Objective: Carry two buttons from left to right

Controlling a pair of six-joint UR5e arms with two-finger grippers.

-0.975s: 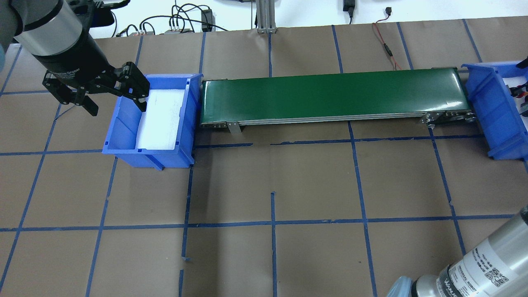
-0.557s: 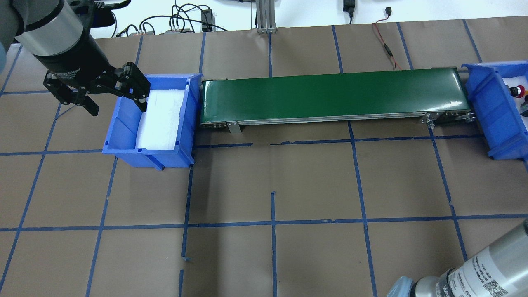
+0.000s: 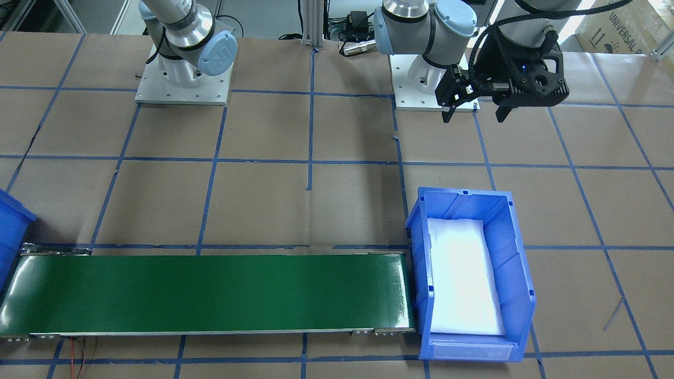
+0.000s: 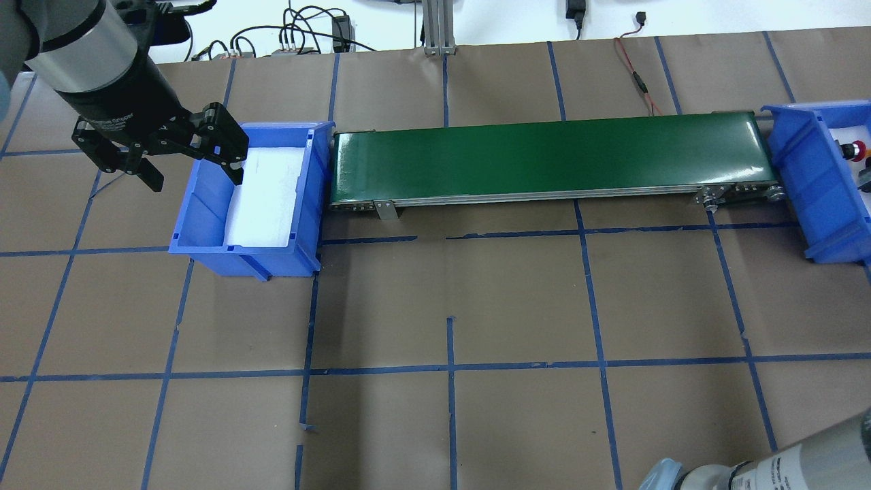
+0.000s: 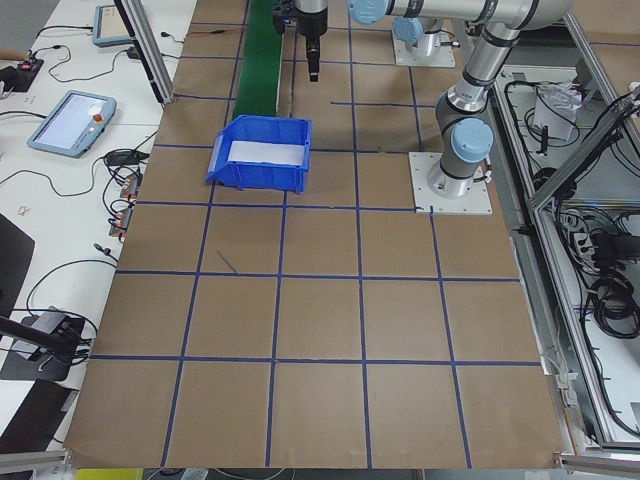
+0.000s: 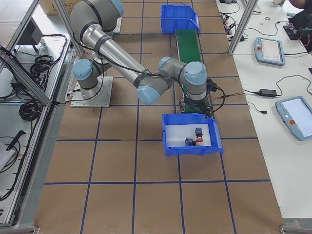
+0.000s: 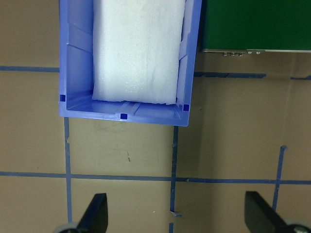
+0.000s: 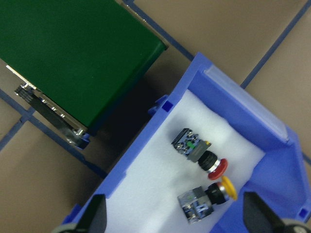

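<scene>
Seeing red button (image 8: 201, 156) and yellow button (image 8: 206, 200) both inside right bin (image 8: 243, 102), side by side, caps toward bin side wall. Straight above bin hovers right hand (image 8: 177, 216), released, empty; left hand (image 3: 473, 113) well apart from bin, released too. We judge transport done.

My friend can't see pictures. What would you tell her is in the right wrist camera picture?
A red-capped push-button switch and, just below it, a yellow-capped push-button switch lie on their sides, not touching, on white foam inside a blue plastic bin. A dark green conveyor belt ends beside the bin, top left.
</scene>
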